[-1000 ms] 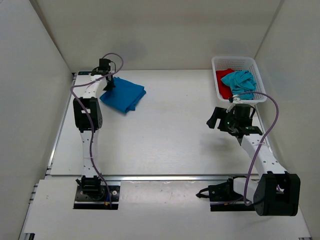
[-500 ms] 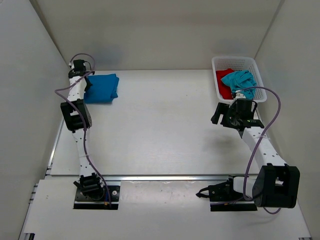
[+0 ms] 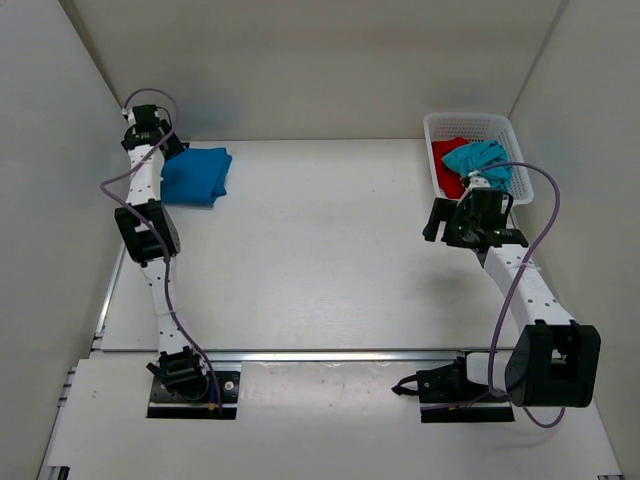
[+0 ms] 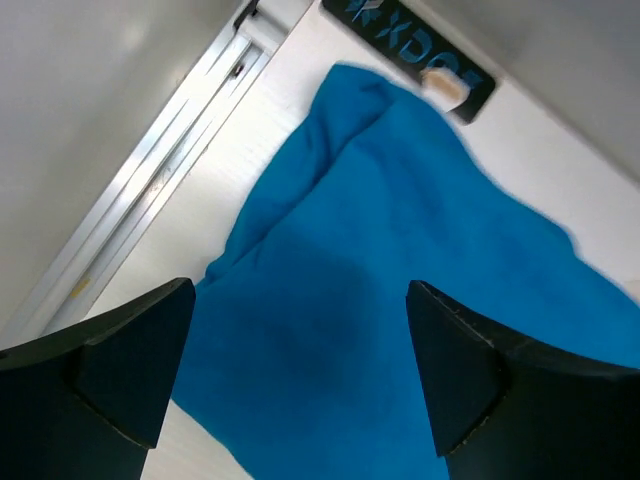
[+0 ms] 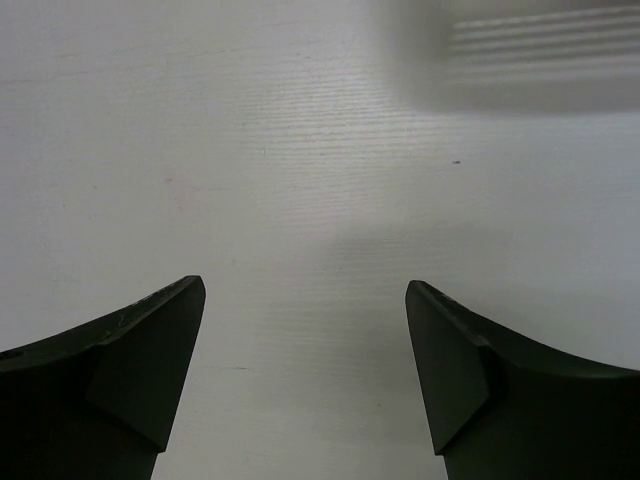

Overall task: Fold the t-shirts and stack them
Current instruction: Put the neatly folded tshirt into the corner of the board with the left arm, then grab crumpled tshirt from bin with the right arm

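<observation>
The right gripper (image 5: 303,290), open and empty, was the nearer one: the teal shirt (image 3: 482,160) lay just beyond it in the basket (image 3: 470,122). The left gripper (image 4: 300,290) hung open over the blue shirt (image 3: 197,176).

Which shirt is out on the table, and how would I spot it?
Find the far left corner of the white table. The royal blue t-shirt lies there, folded flat. Unlike the teal t-shirt and red t-shirt bunched in the white mesh basket at far right, it lies alone on the tabletop.
</observation>
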Action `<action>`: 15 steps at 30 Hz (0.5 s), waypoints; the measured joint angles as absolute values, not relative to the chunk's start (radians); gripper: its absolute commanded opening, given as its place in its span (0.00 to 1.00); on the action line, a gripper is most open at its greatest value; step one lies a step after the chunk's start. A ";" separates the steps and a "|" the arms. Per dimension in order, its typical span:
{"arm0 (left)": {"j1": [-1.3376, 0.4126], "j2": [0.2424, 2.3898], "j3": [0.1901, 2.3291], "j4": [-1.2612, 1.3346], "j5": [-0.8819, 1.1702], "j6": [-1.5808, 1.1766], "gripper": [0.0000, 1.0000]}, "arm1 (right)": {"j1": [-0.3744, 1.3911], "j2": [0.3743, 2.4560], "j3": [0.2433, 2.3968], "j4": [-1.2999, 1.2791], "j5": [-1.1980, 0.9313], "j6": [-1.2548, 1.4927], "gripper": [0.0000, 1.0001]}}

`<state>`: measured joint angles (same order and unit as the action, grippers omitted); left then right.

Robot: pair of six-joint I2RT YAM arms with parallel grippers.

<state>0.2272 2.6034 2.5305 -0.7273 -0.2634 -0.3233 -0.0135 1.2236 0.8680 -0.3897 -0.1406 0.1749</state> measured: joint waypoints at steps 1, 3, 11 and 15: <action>0.226 2.586 2.525 -0.727 -0.258 -0.327 0.98 | -0.015 1.223 0.873 -0.390 -0.138 0.172 0.79; 0.215 2.513 2.466 -0.718 -0.247 -0.327 0.99 | -0.026 1.222 0.888 -0.387 -0.137 0.168 0.80; 0.033 2.110 2.220 -0.713 -0.220 -0.310 0.98 | -0.124 1.436 1.249 -0.419 -0.086 0.154 0.84; -0.157 1.932 1.967 -0.694 -0.157 -0.337 0.99 | -0.126 1.687 1.571 -0.440 -0.047 0.140 0.83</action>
